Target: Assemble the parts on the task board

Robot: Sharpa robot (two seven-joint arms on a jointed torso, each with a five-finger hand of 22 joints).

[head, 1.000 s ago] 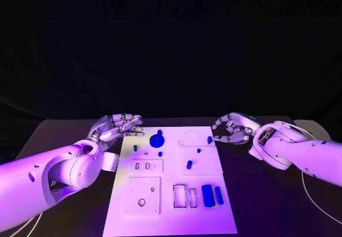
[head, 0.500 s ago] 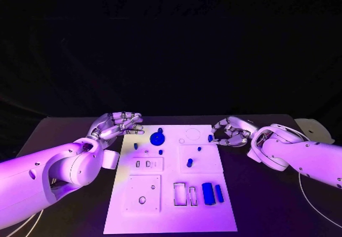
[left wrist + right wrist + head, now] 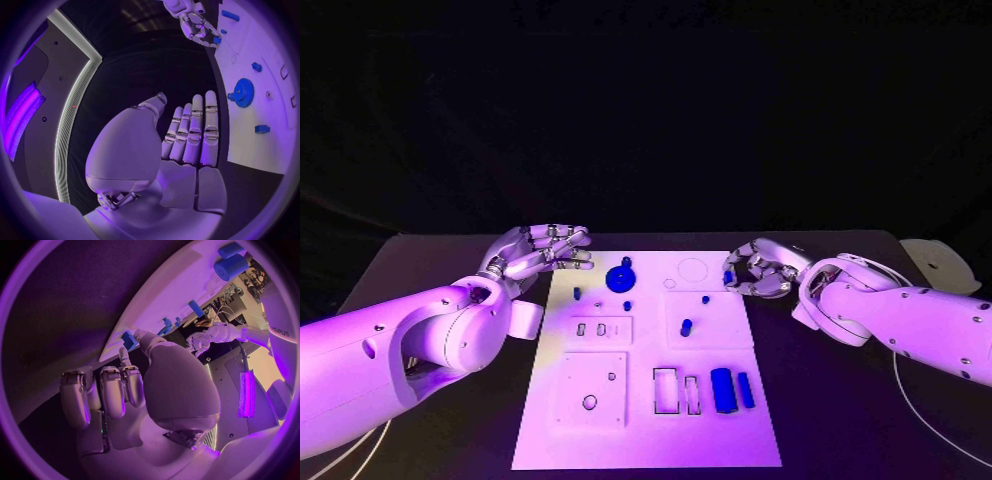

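- Pinching, by the look of it, a small blue part [image 3: 728, 278] at the task board [image 3: 646, 440]'s far right edge with the right hand [image 3: 764, 270].
- Hovering empty, fingers apart, off the board's far left corner: left hand [image 3: 538, 251].
- Needing next, probably: lifting that part toward its socket.

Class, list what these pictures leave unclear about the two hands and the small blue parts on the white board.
- Head view: whether the right hand grips the small blue part at the white task board edge; its curled fingers hide the contact.
- Right wrist view: the palm covers that same contact.
- Head view: the shapes of the tiny blue pegs, too small.
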